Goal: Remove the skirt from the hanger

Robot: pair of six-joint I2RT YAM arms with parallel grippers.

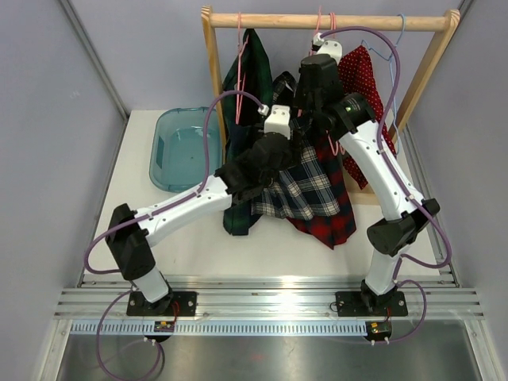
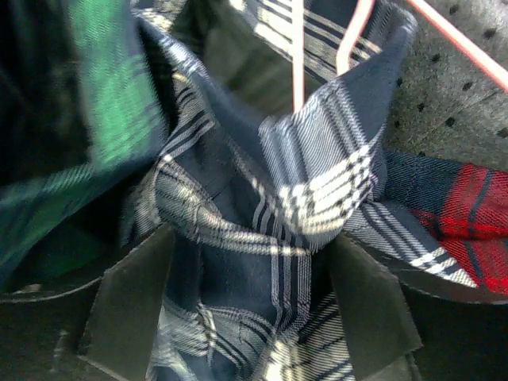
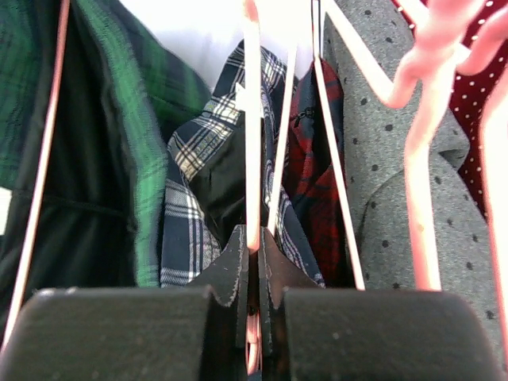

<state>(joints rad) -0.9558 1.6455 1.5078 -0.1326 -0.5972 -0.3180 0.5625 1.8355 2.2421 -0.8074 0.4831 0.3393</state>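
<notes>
- Nearest the arm bases, the left gripper (image 2: 254, 242) sits low in the navy plaid skirt (image 2: 317, 190). Its fingers stand wide apart with bunched cloth lying between them, and no clamping shows.
- From those fingers the skirt runs up and away, its long axis rising toward the wire it hangs on.
- Farther up, the right gripper (image 3: 252, 250) has its fingers pressed together on the pink hanger (image 3: 252, 119), below the wooden rail (image 1: 325, 21).
- The left arm is the nearer to the cloth, so the pull likely falls to it: close on the fold, then draw down and toward the bases while the right steadies the wire.
</notes>
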